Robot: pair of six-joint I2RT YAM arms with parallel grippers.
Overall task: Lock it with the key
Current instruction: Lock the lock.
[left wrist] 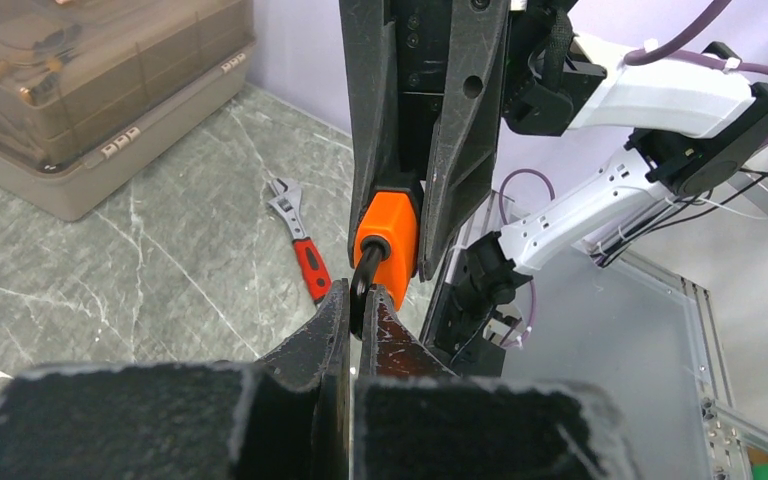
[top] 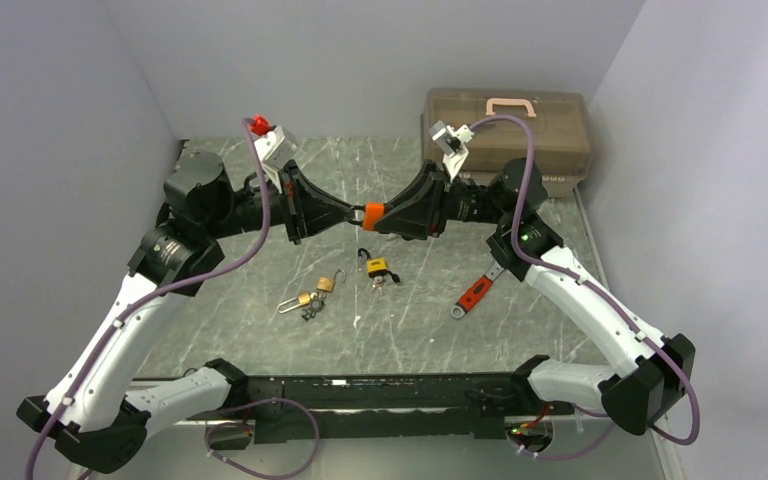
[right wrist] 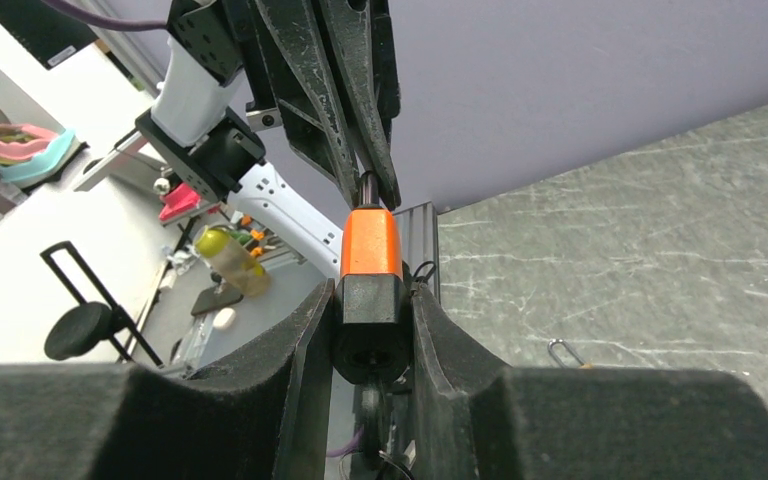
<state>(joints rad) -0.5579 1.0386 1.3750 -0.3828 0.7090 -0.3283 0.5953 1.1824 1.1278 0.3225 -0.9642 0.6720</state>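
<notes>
Item under inspection: the orange padlock [top: 374,214], held in the air above the table [top: 410,340], between the two arms.

Right jaws: closed on the padlock's black lower body, one finger on each flank. The orange upper half projects beyond the fingertips. Grip confirmed in the right wrist view, where the padlock [right wrist: 371,245] sits squarely between the fingers.

Left jaws: pressed almost together, pinching the dark shackle [left wrist: 365,275] where it leaves the orange end. The two arms meet nose to nose at the padlock.

Keyhole: the black end of the padlock faces the right wrist camera. A key is seen in it.

Loose items, all located from the orange padlock:
- A black-and-yellow padlock [top: 376,266] lies on the table just toward the arm bases, with what looks like a small key bunch [top: 378,284] touching it. The detail is too small to confirm.
- Two brass padlocks lie toward the bases and to the left. One [top: 327,283] has its shackle swung open. The other [top: 303,300] lies beside a dark cluster, possibly keys.
- A red-handled wrench [top: 475,292] lies flat toward the bases and to the right.
- A translucent brown toolbox [top: 507,125] stands behind and to the right, against the back wall.
</notes>
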